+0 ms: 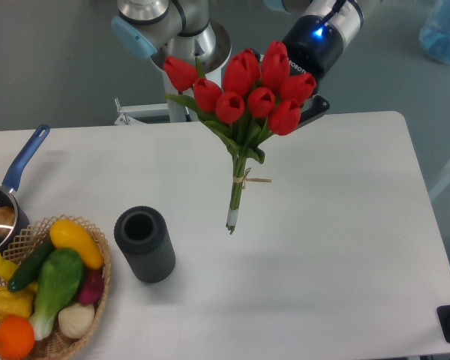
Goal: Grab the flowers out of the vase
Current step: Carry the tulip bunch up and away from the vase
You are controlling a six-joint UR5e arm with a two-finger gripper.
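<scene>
Nearest the camera, one wicker basket [97,296] sits at the lower left, cut off by the frame edges; it holds about seven vegetables in yellow, green, orange, white and purple. One vase [144,244], dark and ribbed, stands upright just beside the basket, well below and to the left of the fingers, its mouth empty. One saucepan [0,214] with a blue handle is cropped at the left edge. One bunch of flowers [244,105], about ten red tulips, hangs clear of the table [345,247], apart from the vase, stems pointing down and tied low with twine. One gripper [300,94] sits directly behind the blooms. Its fingers hold the bunch. The black body with a blue light and the arm joints above are visible.
</scene>
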